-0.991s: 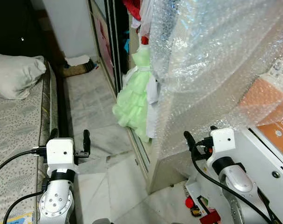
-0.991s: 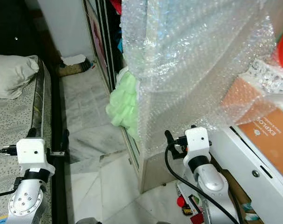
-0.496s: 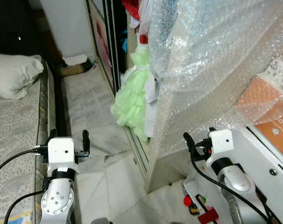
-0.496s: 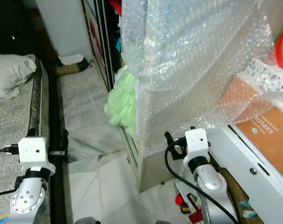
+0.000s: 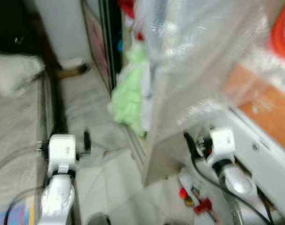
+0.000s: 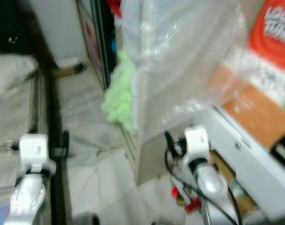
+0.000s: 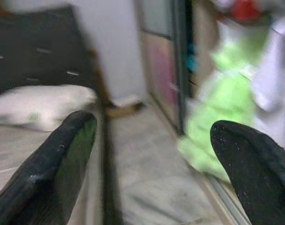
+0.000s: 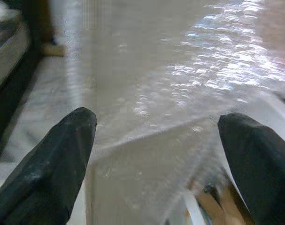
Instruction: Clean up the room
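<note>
green dress point(image 7: 227, 136) ahead of left fingers point(image 7: 57, 164)

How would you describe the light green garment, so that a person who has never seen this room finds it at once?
Start at the tall piece wrapped in bubble wrap on the robot's right, then look just left of it to the dark open wardrobe. The light green garment hangs there, spilling out toward the pale tiled floor. It is the only pale green, ruffled piece, beside a white garment and below red ones.

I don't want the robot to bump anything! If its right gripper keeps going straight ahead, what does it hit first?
Probably the clear bubble wrap sheet draped over the tall panel: the right gripper, fingers open, points straight at it. Blur makes the distance unclear.
</note>
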Motion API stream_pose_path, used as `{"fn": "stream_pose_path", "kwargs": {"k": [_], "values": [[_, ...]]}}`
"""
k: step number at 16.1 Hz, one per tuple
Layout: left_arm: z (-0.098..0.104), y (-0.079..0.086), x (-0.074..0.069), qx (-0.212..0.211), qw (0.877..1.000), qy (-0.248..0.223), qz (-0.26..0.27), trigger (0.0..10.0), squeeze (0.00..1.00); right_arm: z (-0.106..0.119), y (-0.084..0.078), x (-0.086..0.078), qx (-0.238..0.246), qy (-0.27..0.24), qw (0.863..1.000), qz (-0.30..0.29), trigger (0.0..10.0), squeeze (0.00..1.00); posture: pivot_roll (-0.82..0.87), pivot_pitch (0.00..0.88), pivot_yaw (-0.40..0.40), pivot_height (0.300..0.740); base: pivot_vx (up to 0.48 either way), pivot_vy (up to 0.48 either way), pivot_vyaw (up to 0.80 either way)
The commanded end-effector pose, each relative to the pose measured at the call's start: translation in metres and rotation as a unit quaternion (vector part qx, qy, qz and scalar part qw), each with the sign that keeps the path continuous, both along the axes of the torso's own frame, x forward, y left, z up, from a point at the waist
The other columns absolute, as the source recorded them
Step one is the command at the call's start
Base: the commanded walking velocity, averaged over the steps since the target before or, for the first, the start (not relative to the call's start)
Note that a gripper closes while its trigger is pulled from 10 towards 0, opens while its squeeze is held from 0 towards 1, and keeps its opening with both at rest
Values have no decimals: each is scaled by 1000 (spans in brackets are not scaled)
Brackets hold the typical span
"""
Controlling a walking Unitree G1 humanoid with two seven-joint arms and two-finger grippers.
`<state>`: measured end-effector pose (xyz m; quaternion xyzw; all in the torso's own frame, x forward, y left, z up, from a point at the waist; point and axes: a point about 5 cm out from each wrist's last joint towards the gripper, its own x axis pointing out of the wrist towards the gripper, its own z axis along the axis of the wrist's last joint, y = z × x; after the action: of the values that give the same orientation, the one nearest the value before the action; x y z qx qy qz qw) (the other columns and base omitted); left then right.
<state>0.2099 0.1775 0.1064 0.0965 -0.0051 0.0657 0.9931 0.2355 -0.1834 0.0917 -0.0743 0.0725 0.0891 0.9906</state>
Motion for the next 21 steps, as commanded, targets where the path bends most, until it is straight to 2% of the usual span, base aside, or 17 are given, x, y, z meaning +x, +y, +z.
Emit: {"fn": "stream_pose_path", "kwargs": {"k": [1,7,11,16,21], "values": [[-9,2,-6,0,1000,24,7,10000,0,7,4,5,0,-12,1000,5,10000,0,-29,0,-5,740,0,0,0],[-9,3,-5,-2,1000,22,11,10000,0,15,12,12,5,-25,1000,5,10000,0,-28,0,-5,740,0,0,0],[-8,2,-5,-9,1000,16,5,10000,0,21,19,19,10,-35,999,13,10000,0,-29,0,-3,740,0,0,800],[-7,1,-3,-4,1000,12,6,10000,0,34,32,41,34,-58,997,48,10000,0,-28,0,-5,740,0,0,800],[-6,1,-3,-7,1000,11,5,10000,0,35,37,47,43,-60,995,63,10000,0,-24,0,-8,740,0,0,800]]}}
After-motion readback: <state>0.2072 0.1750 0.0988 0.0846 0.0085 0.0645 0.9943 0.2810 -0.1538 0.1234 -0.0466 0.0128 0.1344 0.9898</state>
